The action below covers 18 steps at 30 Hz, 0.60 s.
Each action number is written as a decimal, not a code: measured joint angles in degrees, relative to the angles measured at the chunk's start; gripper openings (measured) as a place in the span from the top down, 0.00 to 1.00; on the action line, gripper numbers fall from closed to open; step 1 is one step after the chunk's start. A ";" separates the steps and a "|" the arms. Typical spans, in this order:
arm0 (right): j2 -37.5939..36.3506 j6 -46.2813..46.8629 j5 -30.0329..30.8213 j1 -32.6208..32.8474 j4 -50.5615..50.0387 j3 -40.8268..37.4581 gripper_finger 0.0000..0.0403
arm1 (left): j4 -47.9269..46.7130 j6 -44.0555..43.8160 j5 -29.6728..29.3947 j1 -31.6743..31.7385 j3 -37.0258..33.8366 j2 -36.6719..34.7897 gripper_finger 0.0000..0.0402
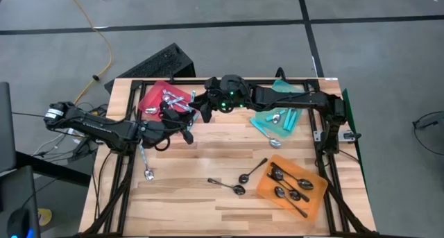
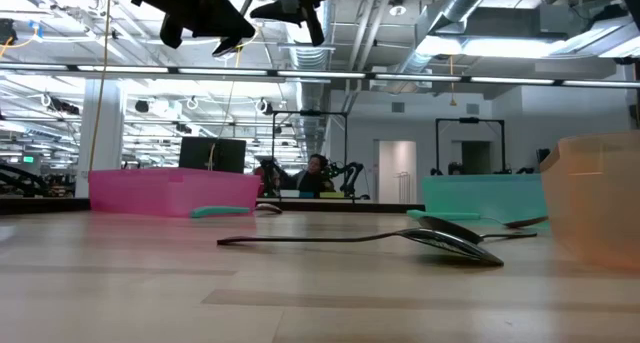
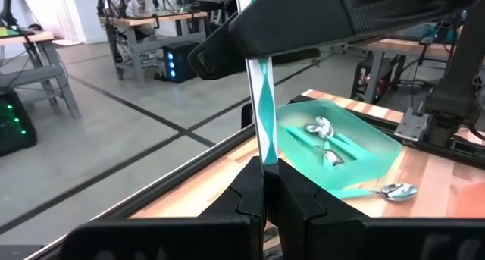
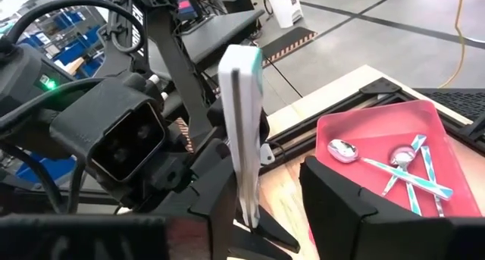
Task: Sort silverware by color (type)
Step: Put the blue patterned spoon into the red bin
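A spoon with a teal-and-white striped handle (image 3: 264, 116) is held in the air above the table's far middle, between the two grippers. My left gripper (image 3: 264, 180) is shut on it; the bowl is hidden. My right gripper (image 4: 280, 207) is open, and the handle's free end (image 4: 241, 123) stands between its fingers, close beside one finger (image 4: 216, 207). In the high view the left gripper (image 1: 187, 121) and right gripper (image 1: 206, 112) meet beside the red tray (image 1: 149, 99). Loose on the table lie a silver spoon (image 1: 146, 163), two black spoons (image 1: 229, 187) (image 1: 251, 172) and a teal-handled spoon (image 1: 267, 134). My left gripper pinches the striped handle (image 3: 265, 155) between its two fingers. The handle runs on straight past the fingertips toward the right gripper. The spoon is lifted clear of the table. My right gripper has the handle's end next to one finger; whether they touch, I cannot tell.
The red tray (image 4: 379, 131) holds several teal-handled spoons. The teal tray (image 1: 277, 92) at the far right holds spoons. The orange tray (image 1: 267, 189) at the near right holds several black spoons. Bare wood lies at the near left.
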 joint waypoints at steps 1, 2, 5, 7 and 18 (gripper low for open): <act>0.00 -0.01 0.06 0.12 0.01 0.02 0.61 | -0.06 0.00 -0.12 0.00 0.00 0.00 1.00; 0.00 -0.07 0.27 0.30 -0.02 -0.01 0.63 | -0.18 0.00 -0.11 0.00 0.00 0.00 1.00; 0.00 -0.13 0.61 0.43 0.07 -0.01 0.74 | -0.35 0.00 -0.11 -0.02 0.00 0.00 1.00; 0.00 -0.15 0.57 0.41 0.16 -0.01 0.84 | -0.39 0.00 -0.06 0.00 0.00 0.00 1.00; 0.00 0.11 -0.36 0.41 -0.60 -0.06 0.90 | -1.46 -1.61 5.02 -0.02 0.02 -0.16 0.97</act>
